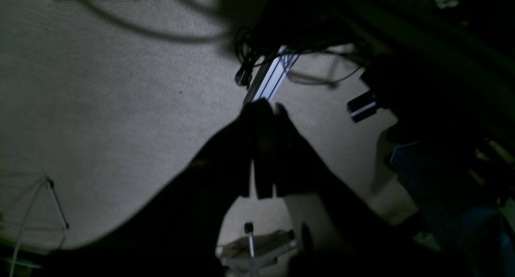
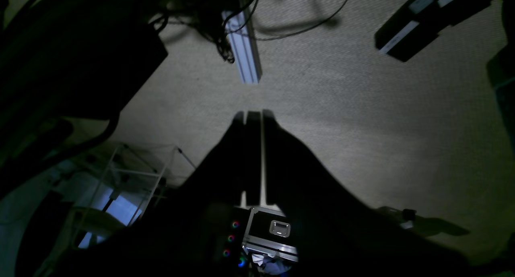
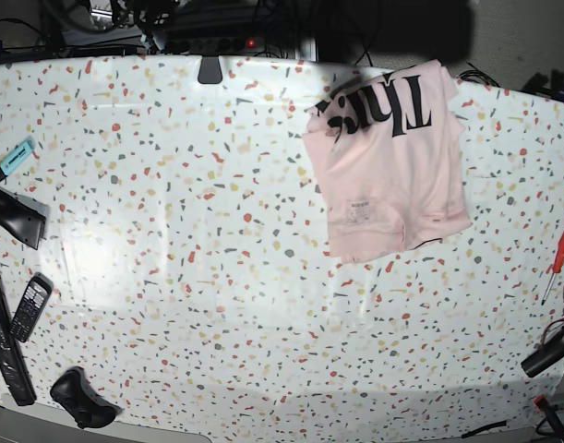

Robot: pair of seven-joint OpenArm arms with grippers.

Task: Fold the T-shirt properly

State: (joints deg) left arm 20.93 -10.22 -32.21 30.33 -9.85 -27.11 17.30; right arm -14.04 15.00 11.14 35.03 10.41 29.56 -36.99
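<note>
The pale pink T-shirt (image 3: 392,175) lies crumpled and partly folded over on the speckled table (image 3: 189,240), at the far right in the base view. Big black lettering shows along its far edge, and a small label shows near its middle. Neither arm appears in the base view. In the left wrist view my left gripper (image 1: 263,106) is shut with nothing between its fingers, hanging over grey carpet. My right gripper (image 2: 253,114) is likewise shut and empty in the right wrist view. The T-shirt is out of both wrist views.
On the table's left edge lie a light blue marker (image 3: 14,157), a black remote (image 3: 14,214), a keypad phone (image 3: 30,307) and a black mouse-like object (image 3: 78,397). A red screwdriver (image 3: 560,254) lies at the right edge. An aluminium rail (image 1: 273,73) and cables show under the grippers.
</note>
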